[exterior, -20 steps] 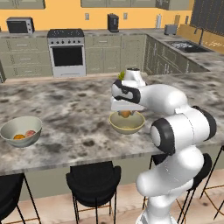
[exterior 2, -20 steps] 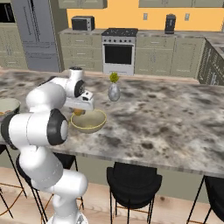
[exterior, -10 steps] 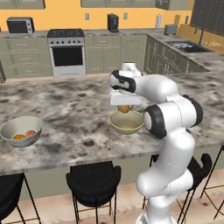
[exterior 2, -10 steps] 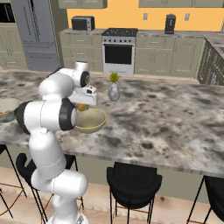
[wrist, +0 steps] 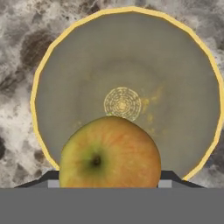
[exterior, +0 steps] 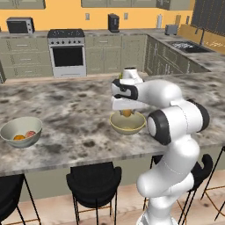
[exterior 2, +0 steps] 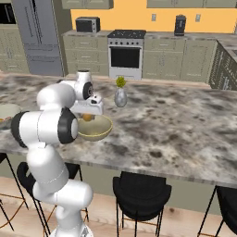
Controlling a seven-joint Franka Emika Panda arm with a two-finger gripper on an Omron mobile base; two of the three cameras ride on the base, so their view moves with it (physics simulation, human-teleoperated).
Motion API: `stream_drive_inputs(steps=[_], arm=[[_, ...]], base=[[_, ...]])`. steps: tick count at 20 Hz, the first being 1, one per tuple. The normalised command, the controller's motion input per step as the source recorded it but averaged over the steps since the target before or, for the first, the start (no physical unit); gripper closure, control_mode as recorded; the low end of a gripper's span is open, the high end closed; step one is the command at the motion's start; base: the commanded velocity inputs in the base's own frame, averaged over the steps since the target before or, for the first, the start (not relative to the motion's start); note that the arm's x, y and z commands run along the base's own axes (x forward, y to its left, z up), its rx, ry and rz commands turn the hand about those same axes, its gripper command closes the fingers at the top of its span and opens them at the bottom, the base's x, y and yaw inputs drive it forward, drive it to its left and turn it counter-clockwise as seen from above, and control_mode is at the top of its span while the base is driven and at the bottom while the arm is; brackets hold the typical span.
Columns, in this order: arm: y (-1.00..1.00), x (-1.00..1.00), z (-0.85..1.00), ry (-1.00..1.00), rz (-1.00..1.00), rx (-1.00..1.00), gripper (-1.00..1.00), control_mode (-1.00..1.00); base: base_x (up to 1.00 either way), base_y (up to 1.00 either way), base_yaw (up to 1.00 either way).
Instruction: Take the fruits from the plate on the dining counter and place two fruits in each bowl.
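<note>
You are at the placing step: the gripper [exterior: 126,110] hangs directly over the near bowl [exterior: 128,123], pinching the yellow-orange fruit [wrist: 109,153] between its fingers. In the hand view the fruit sits just above the bowl's interior, offset toward the rim nearest the fingers — the bowl's bare centre with its pale ring pattern shows beyond it. No other fruit is visible in this bowl.

Judged next move: lower slightly if clearance allows, then spread the fingers to drop the fruit inside the rim. Since the fruit hangs off-centre, a small shift toward the bowl's middle before release would reduce the chance of it striking the rim & bouncing out onto the dining counter [exterior: 66,110].

Appearance of the fruit: round, apple-like, yellow-green around a dark stem pit, blending to orange on the far side; smooth skin, approx. intact.

The far bowl [exterior: 21,130], well apart to the robot's left on the counter, holds two fruits — so that bowl looks complete.
</note>
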Motion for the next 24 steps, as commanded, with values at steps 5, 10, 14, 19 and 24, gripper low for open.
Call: stream_drive_inputs(steps=[5,10,14,19,24], arm=[[0.0,0.14,-0.48,0.0,-0.03,-0.01,1.0,-1.0],[0.0,0.17,-0.33,-0.03,-0.02,0.0,1.0,-1.0],[-0.01,0.18,-0.15,0.0,-0.02,0.0,1.0,-1.0],[-0.03,0.13,-0.01,0.01,-0.03,0.0,1.0,-1.0],[-0.07,0.07,-0.18,0.0,-0.05,0.0,1.0,-1.0]], base=[[0.0,0.0,0.0],[0.0,0.0,0.0],[0.0,0.0,0.0],[0.0,0.0,0.0],[0.0,0.0,0.0]])
